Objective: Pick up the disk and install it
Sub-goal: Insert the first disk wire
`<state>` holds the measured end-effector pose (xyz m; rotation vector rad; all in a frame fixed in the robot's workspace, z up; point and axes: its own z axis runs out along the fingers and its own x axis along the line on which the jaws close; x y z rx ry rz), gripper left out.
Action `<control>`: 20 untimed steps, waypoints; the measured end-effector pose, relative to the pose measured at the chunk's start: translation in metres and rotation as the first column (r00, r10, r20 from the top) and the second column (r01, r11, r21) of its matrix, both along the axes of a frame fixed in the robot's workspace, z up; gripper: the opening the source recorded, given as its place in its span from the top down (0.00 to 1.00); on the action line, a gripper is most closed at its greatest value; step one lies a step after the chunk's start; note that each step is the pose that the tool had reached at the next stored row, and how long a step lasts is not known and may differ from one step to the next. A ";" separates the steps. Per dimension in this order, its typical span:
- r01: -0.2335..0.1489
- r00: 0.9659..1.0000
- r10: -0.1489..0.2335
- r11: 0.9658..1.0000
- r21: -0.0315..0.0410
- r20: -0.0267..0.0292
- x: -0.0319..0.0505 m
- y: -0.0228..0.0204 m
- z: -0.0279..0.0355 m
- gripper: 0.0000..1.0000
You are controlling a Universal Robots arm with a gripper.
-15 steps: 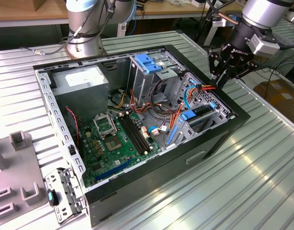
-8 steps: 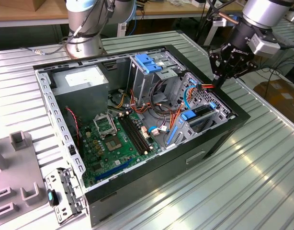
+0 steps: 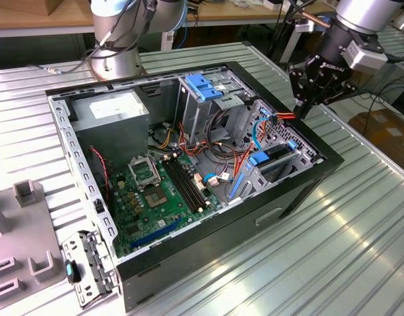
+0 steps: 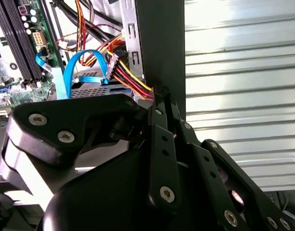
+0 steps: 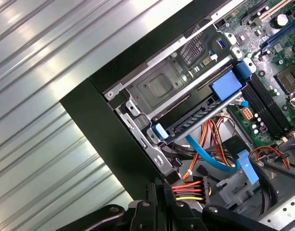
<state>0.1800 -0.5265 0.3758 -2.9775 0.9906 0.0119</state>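
Exterior view first: nearest lies the ribbed silver metal tabletop [image 3: 320,263], carrying the open black desktop computer case [image 3: 208,243] with its green motherboard [image 3: 156,191]. Further back, on the exterior view's right, the black pincer [image 3: 306,105] hangs over the case's edge, clenched on a bundle of red, yellow and black power wires with a connector [image 3: 281,116]. Both wrist views show that bundle [image 5: 188,188] [image 4: 133,82] at the fingertips. Below it, the flat silver-metal disk with blue plastic side rails [image 5: 205,113] sits inside the drive bay, beside a light-blue flat data cable [image 5: 210,156]. Farthest back stands the tall metal cage with a blue plastic handle [image 3: 205,89].
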 end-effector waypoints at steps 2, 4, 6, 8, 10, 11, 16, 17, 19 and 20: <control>0.002 1.000 -0.002 1.000 0.000 0.000 -0.0037 -0.0001 -0.0002 0.83; 0.003 1.000 -0.003 1.000 0.000 0.000 -0.0071 -0.0002 -0.0003 0.83; 0.007 1.000 -0.007 1.000 0.000 0.000 -0.0122 -0.0002 -0.0006 0.83; 0.014 1.000 -0.014 1.000 0.000 0.000 -0.0163 -0.0001 -0.0009 0.83; 0.021 1.000 -0.021 1.000 0.000 0.000 -0.0189 -0.0001 -0.0010 0.83; 0.024 1.000 -0.024 1.000 0.000 0.000 -0.0200 -0.0002 -0.0011 0.83; 0.038 0.999 -0.038 0.999 0.000 0.000 -0.0262 -0.0001 -0.0015 0.83; 0.042 0.999 -0.042 0.999 0.000 0.000 -0.0272 -0.0002 -0.0016 0.83; 0.064 0.998 -0.064 0.998 0.000 0.000 -0.0293 -0.0002 -0.0019 0.83; 0.071 0.997 -0.071 0.997 0.000 0.000 -0.0296 -0.0002 -0.0019 0.83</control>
